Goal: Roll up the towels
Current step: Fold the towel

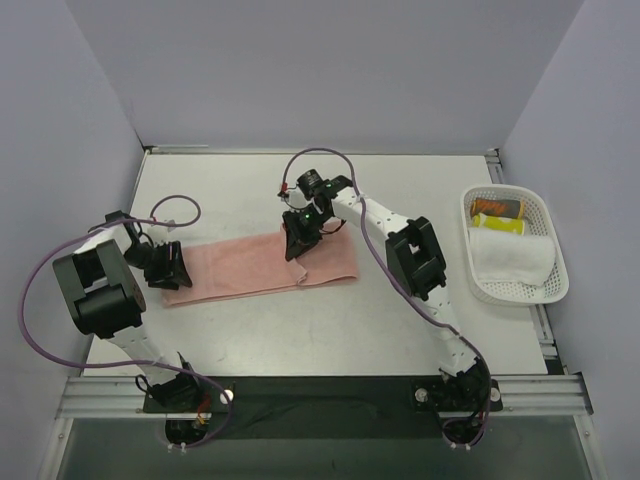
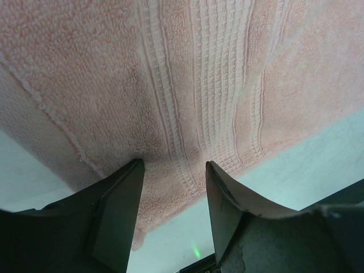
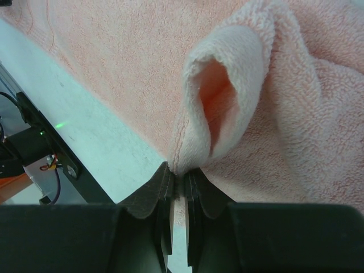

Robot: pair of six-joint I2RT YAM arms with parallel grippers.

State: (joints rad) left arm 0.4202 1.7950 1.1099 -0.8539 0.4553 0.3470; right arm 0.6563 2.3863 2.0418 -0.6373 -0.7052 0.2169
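Observation:
The salmon-pink towel [image 1: 240, 268] lies as a long strip on the table, its right part folded over. It fills the left wrist view [image 2: 199, 85] and the right wrist view [image 3: 114, 68]. My left gripper [image 1: 172, 268] is open at the towel's left end, with its fingers [image 2: 122, 205] either side of the ribbed band [image 2: 173, 165]. My right gripper [image 1: 298, 243] is shut on a pinched fold of the pink towel [image 3: 181, 173], and a loop of cloth [image 3: 227, 85] stands up above the jaws. The white towel [image 1: 510, 258] lies rolled in the basket.
The white mesh basket [image 1: 467, 216] stands at the right edge of the table. Behind the white towel it holds an orange item [image 1: 498, 207] and a yellow item [image 1: 500, 224]. The metal rail [image 1: 330, 388] with the arm bases runs along the near edge.

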